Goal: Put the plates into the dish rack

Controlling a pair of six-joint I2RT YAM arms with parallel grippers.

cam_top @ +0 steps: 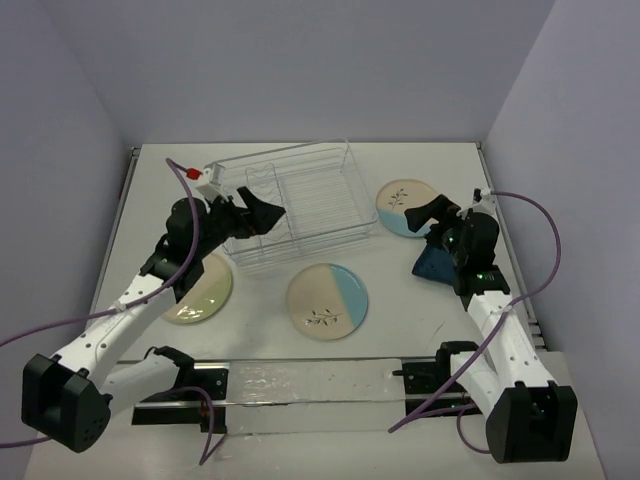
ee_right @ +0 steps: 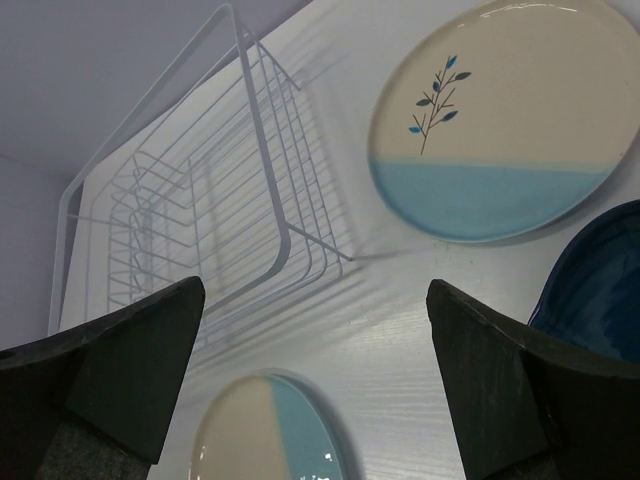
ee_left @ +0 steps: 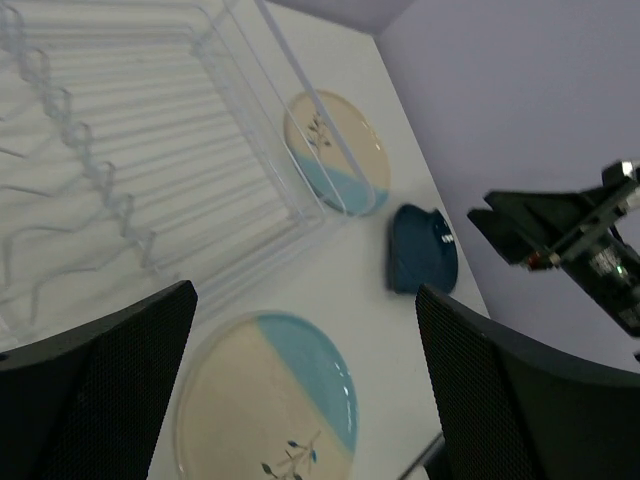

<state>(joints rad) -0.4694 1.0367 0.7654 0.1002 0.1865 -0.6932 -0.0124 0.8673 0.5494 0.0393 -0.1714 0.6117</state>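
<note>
Lower centre: cream-and-blue plate point(cam_top: 327, 300), flat. Lower left: green-and-cream plate point(cam_top: 200, 290), below left gripper point(cam_top: 268, 212), which is spread wide and empty. Right gripper point(cam_top: 425, 215), also wide and empty, hovers by dark blue plate point(cam_top: 432, 265), probably the nearest pick. Dish rack point(cam_top: 300, 210) upper centre, long axis left-right. All 4 plates outside.

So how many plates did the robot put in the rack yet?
None yet: the dish rack is bare. Four plates lie flat on the table: a cream-and-green plate, a sprig plate in the middle, another sprig plate right of the rack, and a dark blue plate. The left fingers and right fingers are open, holding nothing. All four are left to load.
</note>
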